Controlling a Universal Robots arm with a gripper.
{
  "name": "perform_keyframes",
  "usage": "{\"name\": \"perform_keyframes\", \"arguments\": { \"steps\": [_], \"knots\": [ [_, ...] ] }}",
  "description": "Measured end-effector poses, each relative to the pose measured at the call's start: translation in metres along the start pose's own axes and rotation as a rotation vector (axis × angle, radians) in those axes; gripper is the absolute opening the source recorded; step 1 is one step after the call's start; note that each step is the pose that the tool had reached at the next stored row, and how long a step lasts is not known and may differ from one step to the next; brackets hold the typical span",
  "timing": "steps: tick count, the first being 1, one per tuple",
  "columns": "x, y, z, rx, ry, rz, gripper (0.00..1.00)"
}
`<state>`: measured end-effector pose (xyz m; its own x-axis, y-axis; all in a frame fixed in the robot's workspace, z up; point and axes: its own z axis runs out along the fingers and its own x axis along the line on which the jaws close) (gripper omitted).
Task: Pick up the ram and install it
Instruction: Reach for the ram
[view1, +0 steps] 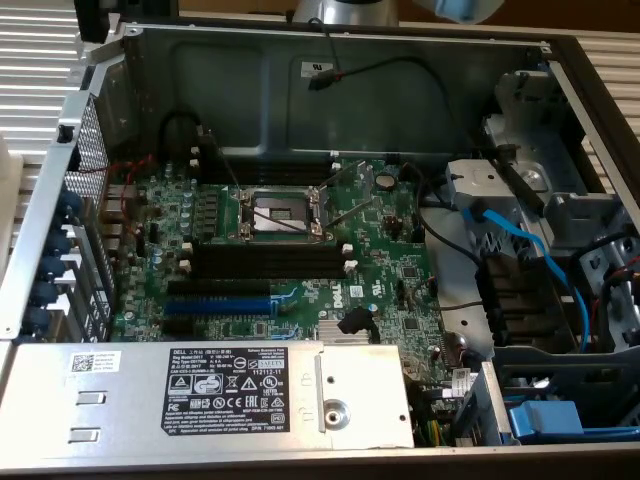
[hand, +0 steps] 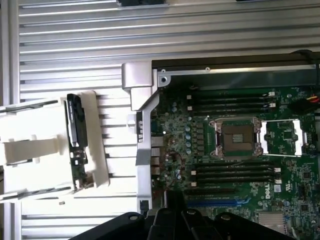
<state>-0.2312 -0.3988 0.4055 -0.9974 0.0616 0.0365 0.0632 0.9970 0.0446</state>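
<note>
The ram stands on its long edge in a white holder, its black upper part and green board showing between the holder's walls. It has not yet been picked up. The holder rests on the ribbed metal table, outside the computer case and just beside the case's corner.

The gripper is well apart from the ram. Its dark fingers are pressed together with nothing between them, and in the wrist view they show in front of the motherboard's edge, near the blue slot.

Inside the open case the motherboard lies flat, with the CPU socket at its middle. The long black memory slots with white end clips run alongside the socket. In the exterior view the blue slot lies just below them, and a second bank of slots sits on the socket's far side.

Further out, the grey power supply with its printed label fills the near corner at the exterior view's left. Blue cables loop through the drive bay on the exterior view's right.
</note>
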Motion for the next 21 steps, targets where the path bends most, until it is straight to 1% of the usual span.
{"name": "perform_keyframes", "arguments": {
  "steps": [4,10,11,12,17,19,21],
  "knots": [
    [0.037,-0.0023,0.0013,-0.0001,-0.0001,0.000,0.11],
    [0.080,-0.0051,0.0025,0.0003,0.0004,-0.011,0.11],
    [0.084,-0.0053,0.0026,0.0004,0.0005,-0.013,0.11],
    [0.085,-0.0054,0.0027,0.0009,0.0005,-0.014,0.11],
    [0.085,-0.0054,0.0027,0.0015,0.0005,-0.014,0.11],
    [0.091,-0.0058,0.0028,0.0016,0.0007,-0.016,0.11],
    [0.102,-0.0065,0.0032,0.0016,0.0007,-0.020,0.11]
  ]
}}
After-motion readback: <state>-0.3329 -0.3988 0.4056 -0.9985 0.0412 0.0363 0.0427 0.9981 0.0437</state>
